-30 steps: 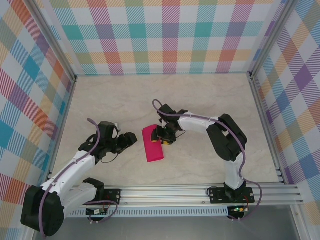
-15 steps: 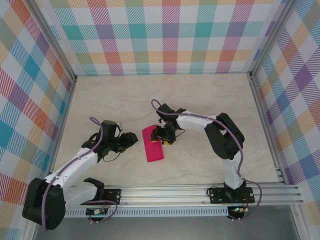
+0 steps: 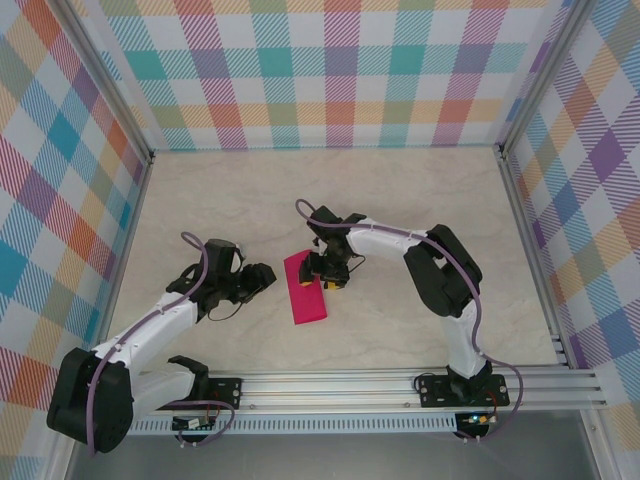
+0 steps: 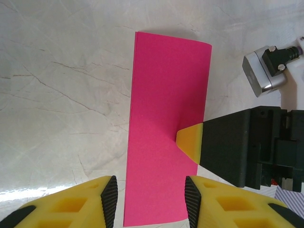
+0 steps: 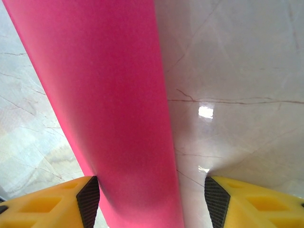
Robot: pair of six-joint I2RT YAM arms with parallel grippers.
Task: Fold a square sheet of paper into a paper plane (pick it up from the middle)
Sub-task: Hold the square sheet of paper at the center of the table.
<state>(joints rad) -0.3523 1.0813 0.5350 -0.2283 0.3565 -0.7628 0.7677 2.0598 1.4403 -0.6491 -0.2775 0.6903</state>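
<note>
The square sheet of paper lies flat on the table as a narrow magenta rectangle, its long side running away from the arms. My left gripper hovers just left of it, open and empty. In the left wrist view the paper stretches ahead of the left gripper. My right gripper is at the paper's right edge, and one of its yellow fingertips rests on that edge. In the right wrist view the paper runs between the spread jaws of the right gripper, close to the left pad.
The marble-look table is walled by checked panels at the back and both sides. An aluminium rail carrying the arm bases runs along the near edge.
The left arm has shifted slightly farther from its base, and the right arm's elbow has drifted a little left. The paper has stayed in place.
</note>
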